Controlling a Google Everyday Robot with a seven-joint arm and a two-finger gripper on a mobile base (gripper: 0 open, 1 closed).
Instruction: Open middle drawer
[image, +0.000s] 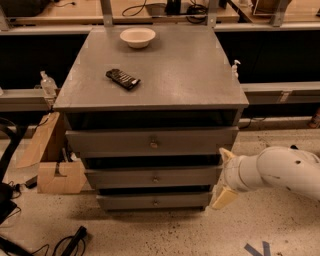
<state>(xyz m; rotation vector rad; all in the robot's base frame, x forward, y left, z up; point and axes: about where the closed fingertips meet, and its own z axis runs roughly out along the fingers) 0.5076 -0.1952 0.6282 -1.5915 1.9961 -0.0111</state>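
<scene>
The grey cabinet (150, 75) has three stacked drawers. The middle drawer (125, 177) is the second one, with a small round metal knob (155, 179) at its centre, and it is closed or nearly so. The taller top drawer (110, 142) is above it and the bottom drawer (125, 201) below. My gripper (225, 176) is at the right end of the middle drawer's front, open. One cream fingertip (227, 154) is level with the drawer's top edge and the other (223, 198) is near the bottom drawer. It holds nothing.
A white bowl (137, 37) and a dark flat object (122, 79) lie on the cabinet top. Cardboard pieces (55, 172) lean at the cabinet's left. Cables (70, 243) lie on the speckled floor at front left. A shelf rail (280, 92) runs behind on the right.
</scene>
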